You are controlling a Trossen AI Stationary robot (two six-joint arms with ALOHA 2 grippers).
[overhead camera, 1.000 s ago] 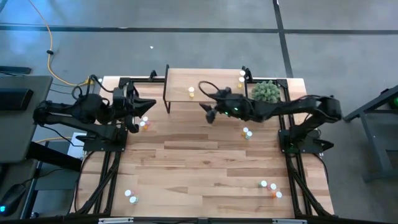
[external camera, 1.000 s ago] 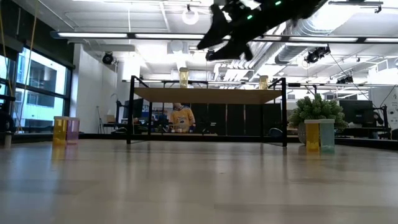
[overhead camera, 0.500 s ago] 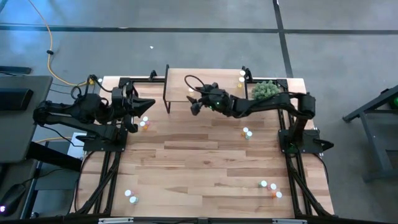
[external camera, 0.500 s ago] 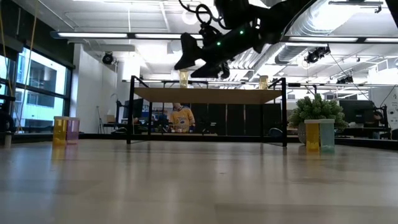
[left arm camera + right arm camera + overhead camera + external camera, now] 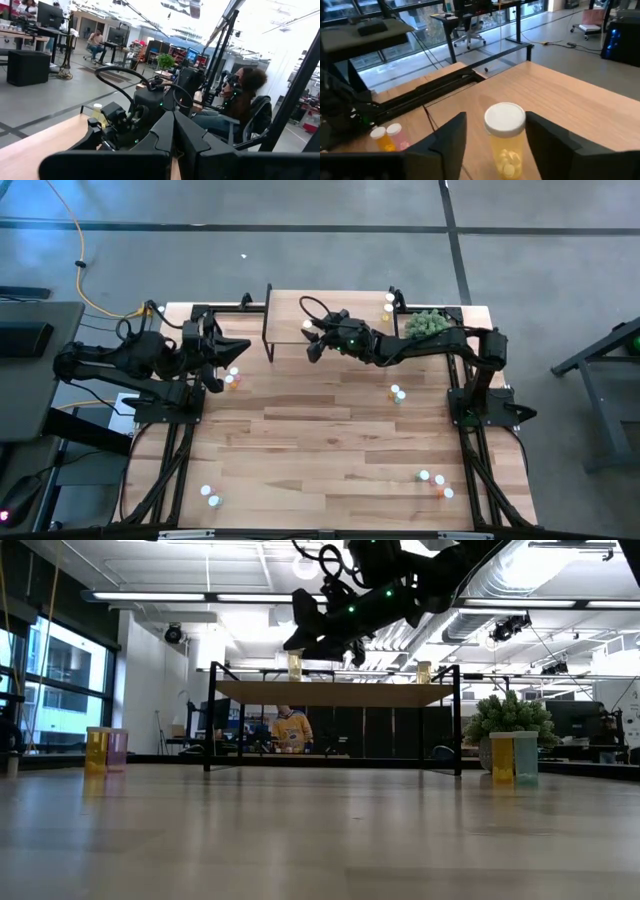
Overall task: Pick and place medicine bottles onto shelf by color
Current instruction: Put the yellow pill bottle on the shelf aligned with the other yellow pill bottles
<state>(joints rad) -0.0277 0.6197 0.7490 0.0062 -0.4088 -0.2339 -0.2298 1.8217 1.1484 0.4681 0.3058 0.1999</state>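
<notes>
While I reach over the shelf: status below
Right pincer (image 5: 495, 135): mine, stretched across the light wood top of the shelf (image 5: 350, 308), hovering above it; in the low view it hangs just over the shelf's left part (image 5: 325, 635)
Fingers (image 5: 547, 137): parted, one on each side of the yellow bottle (image 5: 506, 140), small gaps showing on both sides; nothing gripped
Yellow bottle: upright on the shelf top, white cap, pale tablets inside, standing between my fingers
Second shelf bottle (image 5: 388, 302): yellowish, near the shelf's back right corner, beside the green plant (image 5: 427, 326)
Left pincer (image 5: 243, 346): closed, empty, parked at the table's left side, beside the shelf's left end
Orange and pink pair (image 5: 231, 378): on the tabletop just beside the left pincer
Middle pair (image 5: 397, 393): on the tabletop in front of the shelf's right end
Front pairs: one at front left (image 5: 209, 495), one group at front right (image 5: 436, 483)
</notes>
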